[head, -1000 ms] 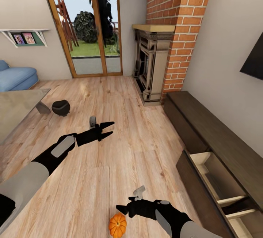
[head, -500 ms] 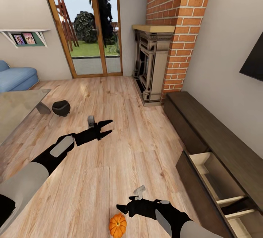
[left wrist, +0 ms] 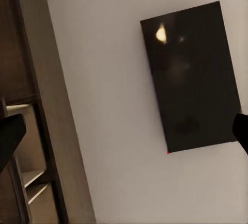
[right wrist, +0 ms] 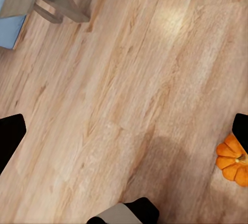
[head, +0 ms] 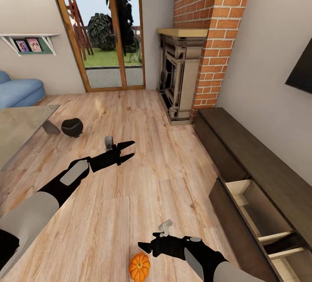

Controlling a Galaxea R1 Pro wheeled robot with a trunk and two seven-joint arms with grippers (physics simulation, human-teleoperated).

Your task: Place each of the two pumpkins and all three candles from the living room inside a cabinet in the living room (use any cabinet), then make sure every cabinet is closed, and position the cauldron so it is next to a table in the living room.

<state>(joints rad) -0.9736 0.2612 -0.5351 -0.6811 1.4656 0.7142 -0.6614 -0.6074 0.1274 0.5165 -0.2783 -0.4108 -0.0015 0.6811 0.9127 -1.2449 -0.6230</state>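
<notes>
On bare wood-plank floor, a ribbed orange pumpkin sits just beside the spread right tool, the left tool likewise apart.

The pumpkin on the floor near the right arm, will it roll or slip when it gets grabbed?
The pumpkin looks squat and sits stem-up on the wood floor, so it probably stays put rather than rolling. Its rounded ribbed sides could slide between narrow fingers, so a grip across the widest part seems safest. It looks rigid and likely light.
</notes>
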